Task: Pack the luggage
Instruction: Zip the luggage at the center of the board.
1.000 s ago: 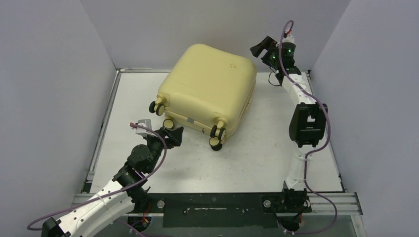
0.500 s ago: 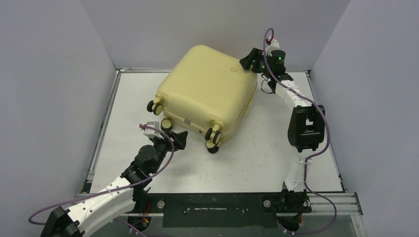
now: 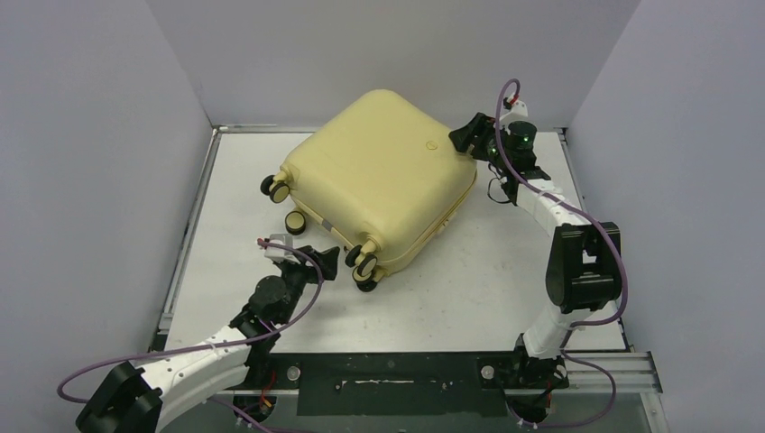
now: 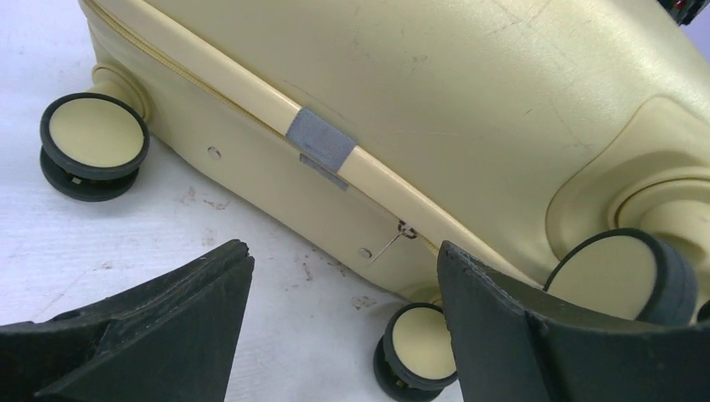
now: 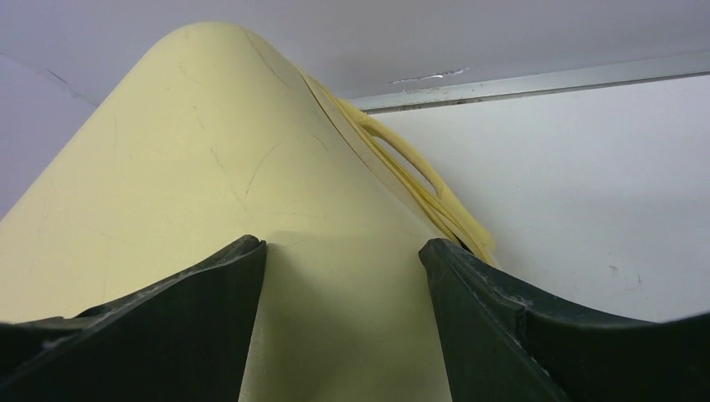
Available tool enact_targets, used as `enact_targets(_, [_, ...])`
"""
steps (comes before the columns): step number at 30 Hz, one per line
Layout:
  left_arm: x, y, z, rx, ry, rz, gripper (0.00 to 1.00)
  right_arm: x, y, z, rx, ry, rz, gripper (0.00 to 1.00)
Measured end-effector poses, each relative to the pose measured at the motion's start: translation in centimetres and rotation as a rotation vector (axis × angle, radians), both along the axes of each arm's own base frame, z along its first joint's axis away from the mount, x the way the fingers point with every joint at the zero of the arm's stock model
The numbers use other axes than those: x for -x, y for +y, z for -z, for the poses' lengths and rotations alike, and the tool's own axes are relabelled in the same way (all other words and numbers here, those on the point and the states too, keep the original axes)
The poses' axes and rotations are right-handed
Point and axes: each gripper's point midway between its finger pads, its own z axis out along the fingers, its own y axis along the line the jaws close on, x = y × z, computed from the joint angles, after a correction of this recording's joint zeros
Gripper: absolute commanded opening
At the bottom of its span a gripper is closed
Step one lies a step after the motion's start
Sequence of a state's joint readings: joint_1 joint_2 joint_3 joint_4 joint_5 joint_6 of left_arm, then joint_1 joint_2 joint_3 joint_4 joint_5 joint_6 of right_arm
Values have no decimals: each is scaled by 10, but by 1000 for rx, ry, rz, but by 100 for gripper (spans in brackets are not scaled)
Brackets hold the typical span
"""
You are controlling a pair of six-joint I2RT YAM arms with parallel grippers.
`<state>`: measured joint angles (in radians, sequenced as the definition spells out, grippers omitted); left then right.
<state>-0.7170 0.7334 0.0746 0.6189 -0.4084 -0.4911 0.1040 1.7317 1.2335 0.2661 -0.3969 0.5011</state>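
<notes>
White table (image 3: 487,271), walled on three sides. The luggage (image 3: 379,176) lies flat and zipped shut, toward 12 o'clock of table centre.

Orientation: long axis runs about 7 to 1 o'clock, as I judge it. The wheeled end points to 7–8 o'clock, toward the left arm.

Right gripper (image 3: 462,137): on the case's 2 o'clock corner, jaws apart astride the shell. Cannot tell whether they pinch it or only press.

Left gripper (image 3: 317,260): spread wide, nothing between the fingers, low over the table. It is near the wheeled end and not touching it. The case lies at its 1 o'clock.

Wheels (image 3: 364,263): two pairs, all off to the side.

Grey tape patch (image 4: 322,138) sits across the zip seam. Zip pull (image 4: 400,234) hangs just beside it.

Judgement: nothing is packed yet and opening comes first. The seam faces the left claw, so that arm is better placed.
</notes>
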Motion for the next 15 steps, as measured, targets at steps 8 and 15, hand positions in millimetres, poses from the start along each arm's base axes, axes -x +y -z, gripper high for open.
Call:
enact_targets(8, [-5, 10, 30, -122, 11, -16, 67, 0, 0, 1, -32, 19, 15, 75])
enact_targets(15, [-10, 3, 53, -233, 13, 82, 67, -7, 3, 2, -71, 41, 20, 76])
